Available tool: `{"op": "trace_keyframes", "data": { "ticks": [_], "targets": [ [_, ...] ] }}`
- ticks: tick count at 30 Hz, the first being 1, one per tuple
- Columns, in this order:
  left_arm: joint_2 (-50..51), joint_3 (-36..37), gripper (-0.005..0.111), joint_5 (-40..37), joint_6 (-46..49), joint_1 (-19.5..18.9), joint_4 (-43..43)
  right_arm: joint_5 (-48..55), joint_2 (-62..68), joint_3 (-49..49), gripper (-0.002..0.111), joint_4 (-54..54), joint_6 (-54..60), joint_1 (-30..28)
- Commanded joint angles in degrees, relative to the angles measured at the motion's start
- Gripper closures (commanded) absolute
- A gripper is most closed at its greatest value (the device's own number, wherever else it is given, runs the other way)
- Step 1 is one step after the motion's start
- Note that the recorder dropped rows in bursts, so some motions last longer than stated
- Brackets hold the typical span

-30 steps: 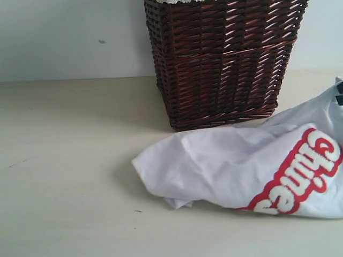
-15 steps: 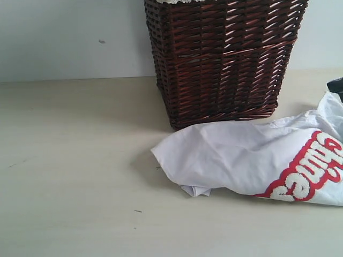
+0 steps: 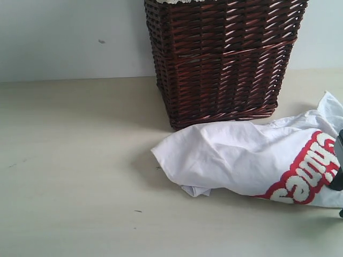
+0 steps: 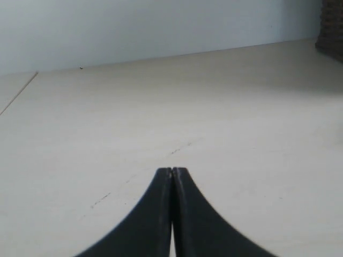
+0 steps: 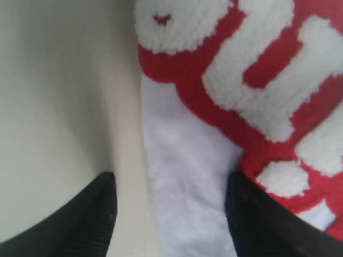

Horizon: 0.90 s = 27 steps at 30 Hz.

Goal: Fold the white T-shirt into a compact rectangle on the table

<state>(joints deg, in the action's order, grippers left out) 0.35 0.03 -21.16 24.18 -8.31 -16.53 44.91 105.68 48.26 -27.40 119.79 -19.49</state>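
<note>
**Right gripper poised on the shirt's edge, left gripper off over bare table**

Exterior view: the crumpled white cotton T-shirt with fuzzy red-outlined lettering (image 3: 236, 155) lies on the pale beige table (image 3: 69, 176) at lower right, just below the dark brown wicker basket (image 3: 225, 59). Its long axis runs from centre to the right edge, where the right gripper (image 3: 338, 176) shows as a dark sliver over the print. Left wrist view: the left gripper (image 4: 172, 174) is pressed together above bare table, with no shirt in sight. Right wrist view: the jaws stand apart, holding nothing, straddling a white cloth edge beside the lettering, so this arm looks far the nearer.
</note>
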Motion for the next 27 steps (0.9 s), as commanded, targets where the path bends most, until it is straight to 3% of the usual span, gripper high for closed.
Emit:
{"op": "trace_keyframes", "data": {
  "ticks": [1, 3, 4, 8, 13, 18, 24, 27],
  "targets": [
    [-0.4, 0.0, 0.107, 0.3, 0.1, 0.3, -0.2, -9.4, 0.8, -0.7, 0.079, -0.4, -0.5, 0.0],
    [-0.4, 0.0, 0.107, 0.3, 0.1, 0.3, -0.2, -12.2, 0.7, -0.4, 0.102, -1.6, -0.5, 0.0],
    [-0.4, 0.0, 0.107, 0.3, 0.1, 0.3, -0.2, -12.6, 0.3, -0.1, 0.108, -2.5, -0.6, 0.0],
    [-0.4, 0.0, 0.107, 0.3, 0.1, 0.3, -0.2, -4.4, -2.8, 2.7, 0.108, -8.5, -0.6, 0.0],
    [-0.4, 0.0, 0.107, 0.2, 0.1, 0.3, -0.2, 23.5, -8.0, 9.1, 0.108, -15.5, -0.5, 0.0],
    [-0.4, 0.0, 0.107, 0.2, 0.1, 0.3, -0.2, 25.1, -8.2, 13.9, 0.108, -18.4, -0.5, 0.1],
    [-0.4, 0.0, 0.107, 0.2, 0.1, 0.3, -0.2, -1.2, -2.7, 14.8, 0.108, -18.9, -7.3, 0.1],
    [-0.4, 0.0, 0.107, 0.2, 0.1, 0.3, -0.2, -10.1, 0.6, 14.8, 0.097, -15.0, -9.4, 0.1]
  ]
}}
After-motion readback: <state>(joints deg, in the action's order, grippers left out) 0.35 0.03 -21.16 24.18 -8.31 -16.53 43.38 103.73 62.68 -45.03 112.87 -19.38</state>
